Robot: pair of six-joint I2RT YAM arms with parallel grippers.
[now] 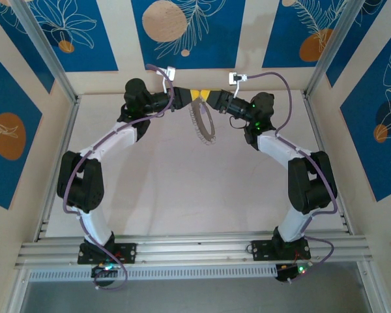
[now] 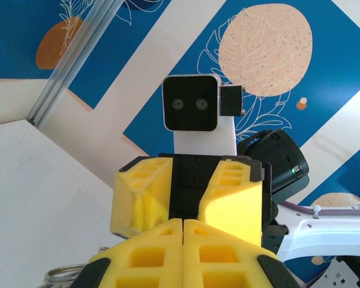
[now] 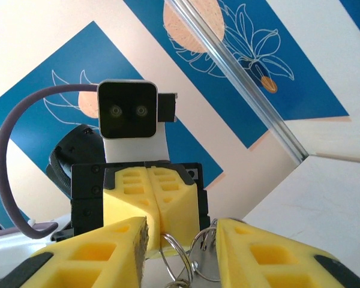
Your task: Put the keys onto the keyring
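While right end effector gapes, keyring between its fingers.

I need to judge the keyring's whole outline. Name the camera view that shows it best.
Top external: the keyring appears there as a complete toothed loop. The right wrist view gives a few metal loops at its bottom edge, cropped; the left wrist view gives a sliver of coiled wire low left.

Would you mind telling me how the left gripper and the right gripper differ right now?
The left gripper has its yellow fingers pressed together; the right gripper has them apart. Wire rings sit in the right gripper's gap, while the left gripper leaves no gap. Both are raised and face each other tip to tip.
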